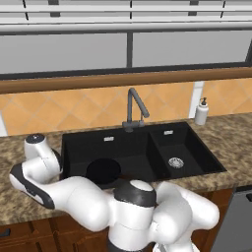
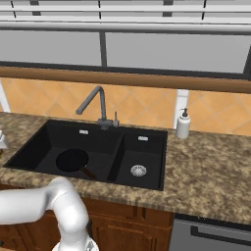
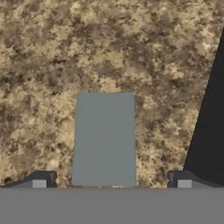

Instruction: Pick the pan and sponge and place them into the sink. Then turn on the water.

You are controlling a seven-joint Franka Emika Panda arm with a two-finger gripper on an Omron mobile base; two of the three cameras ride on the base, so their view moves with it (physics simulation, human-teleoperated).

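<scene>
Directly beneath the hand camera, the sponge (image 3: 104, 139) lies flat on the speckled granite counter (image 3: 65, 52), scrub face up as a grey-blue rectangle, its long axis running up and down this view and so across the line between the two dark fingertips rather than along it. The gripper (image 3: 111, 183) hangs over the sponge's near end with its jaws spread wide, one tip on either side of the block and neither touching it; the black edge of the sink (image 3: 210, 131) cuts in at the right. As a judgement, the sponge should be light, soft and squashy, so a gentle pinch across its two long sides, lower down over the middle, ought to hold it without slipping. From the left base camera, the white arm (image 1: 44, 167) reaches over the counter left of the sink, and the pan (image 1: 103, 171) lies in the large basin. From the right base camera, the pan's thin handle (image 2: 88, 172) points toward the front of the sink and slightly right, with the faucet (image 2: 95, 105) behind and the soap dispenser (image 2: 183, 123) off to the right.
</scene>
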